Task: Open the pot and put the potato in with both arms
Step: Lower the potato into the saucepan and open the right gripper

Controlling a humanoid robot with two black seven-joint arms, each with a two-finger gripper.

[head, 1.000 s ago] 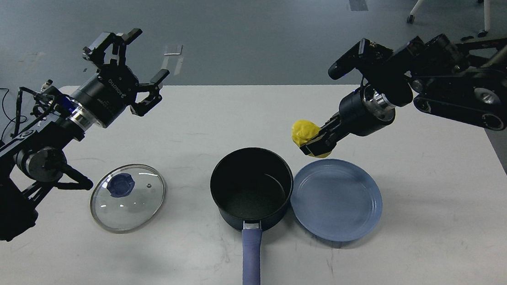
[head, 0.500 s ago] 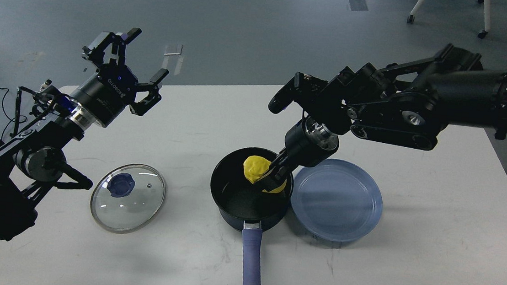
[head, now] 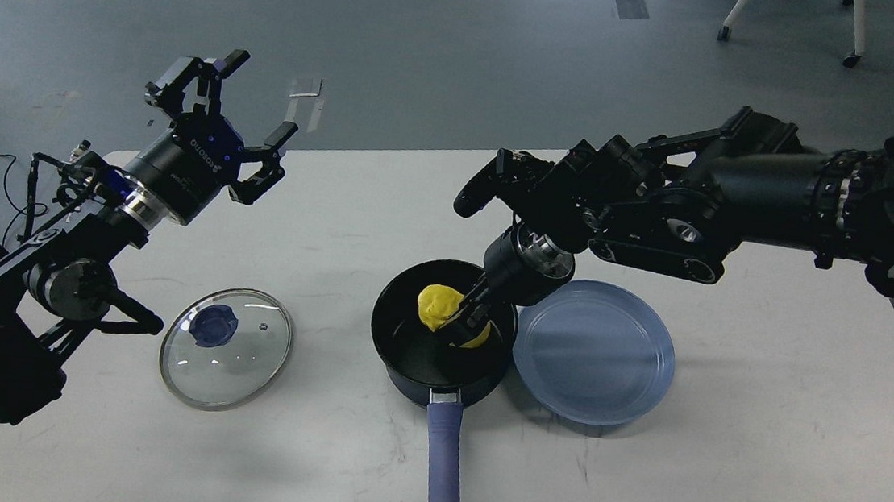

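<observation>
The dark pot [head: 413,361] stands open at the table's front middle, its purplish-blue handle [head: 444,469] pointing toward me. Its glass lid [head: 226,347] with the blue knob lies flat on the table to the left of the pot. My right gripper [head: 458,322] reaches down into the pot and is shut on the yellow potato [head: 436,306], held inside the pot's rim. My left gripper [head: 221,106] is open and empty, raised above the table's far left, well away from the lid.
An empty blue-grey plate [head: 606,378] sits right of the pot, touching it. The white table [head: 766,392] stretches to the right. Grey floor with cables lies beyond the far edge.
My right arm swung left and down, carrying the potato from above the plate's far edge into the pot. The left arm, lid, pot and plate have not moved.
</observation>
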